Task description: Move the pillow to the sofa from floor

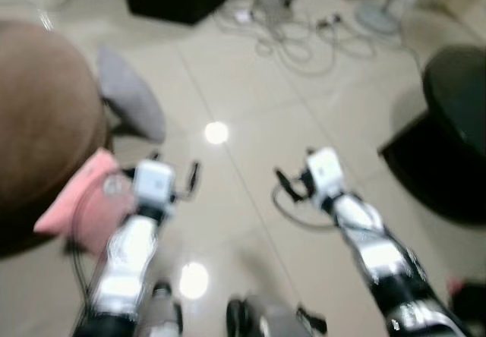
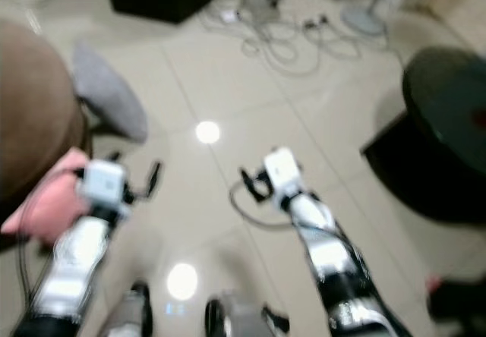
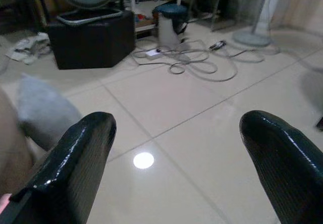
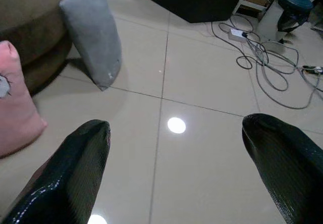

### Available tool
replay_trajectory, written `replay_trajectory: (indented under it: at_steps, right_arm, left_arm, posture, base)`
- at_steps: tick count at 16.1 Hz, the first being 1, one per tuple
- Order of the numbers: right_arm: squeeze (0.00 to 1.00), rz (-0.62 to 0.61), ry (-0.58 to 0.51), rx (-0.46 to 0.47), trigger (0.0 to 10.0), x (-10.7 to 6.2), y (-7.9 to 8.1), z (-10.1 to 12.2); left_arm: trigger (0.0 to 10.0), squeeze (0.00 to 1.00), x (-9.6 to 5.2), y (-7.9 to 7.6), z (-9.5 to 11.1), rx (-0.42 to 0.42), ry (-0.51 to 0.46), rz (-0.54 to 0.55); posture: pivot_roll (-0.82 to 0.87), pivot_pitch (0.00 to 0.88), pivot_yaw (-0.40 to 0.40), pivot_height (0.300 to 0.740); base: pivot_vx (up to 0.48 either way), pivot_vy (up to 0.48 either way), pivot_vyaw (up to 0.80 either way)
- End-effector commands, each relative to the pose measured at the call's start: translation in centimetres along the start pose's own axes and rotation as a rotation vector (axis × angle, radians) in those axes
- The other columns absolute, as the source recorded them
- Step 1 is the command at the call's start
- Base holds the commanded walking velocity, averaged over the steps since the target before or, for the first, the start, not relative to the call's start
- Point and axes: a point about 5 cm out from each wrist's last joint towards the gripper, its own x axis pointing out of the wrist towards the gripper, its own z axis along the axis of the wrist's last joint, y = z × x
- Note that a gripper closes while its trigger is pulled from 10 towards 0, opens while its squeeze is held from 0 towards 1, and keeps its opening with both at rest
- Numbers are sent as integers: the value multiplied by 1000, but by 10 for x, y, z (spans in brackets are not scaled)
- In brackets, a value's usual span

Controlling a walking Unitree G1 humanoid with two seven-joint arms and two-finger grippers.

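two pillows [image 4: 93, 32] [image 4: 15, 103] are leaning against the sofa [image 1: 42, 117] at the left, one farther, one nearer. cables [image 1: 304, 41] are lying far on the floor [image 1: 250, 102]; a round table [image 1: 456, 109] is standing right.

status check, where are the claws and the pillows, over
Left claw and right claw open, empty, above tile. Grey pillow and pink pillow on floor against brown sofa. Cables beyond.

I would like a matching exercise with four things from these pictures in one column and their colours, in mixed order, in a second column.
Things:
1. pillow leaning against the sofa
2. pillow nearer the left gripper
3. sofa
4. box beside the cables

Colours:
a. brown
b. black
c. grey
d. pink

Pairs: 1-c, 2-d, 3-a, 4-b
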Motion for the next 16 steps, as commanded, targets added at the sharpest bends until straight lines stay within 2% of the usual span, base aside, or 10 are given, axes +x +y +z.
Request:
replay_trajectory:
  at_steps: [1, 14, 16]
  right_arm:
    - [0, -6, 19, 19, 10000, -2, -1, -4]
    - [0, 19, 41, 16, 10000, -2, 1, -6]
    - [0, 0, 59, 43, 10000, -2, 0, -9]
  left_arm:
    - [10000, 1000, -4, 0, -3, 8, 20, -5]
    - [10000, 1000, -6, -1, -6, 9, 38, 10]
    - [10000, 1000, -5, 1, -7, -5, 49, 16]
  posture:
    - [17, 242, -251, 740]
    - [21, 238, -261, 740]
    - [22, 240, -261, 740]
  base:
    - [0, 0, 775]
    - [0, 0, 779]
    - [0, 0, 244]
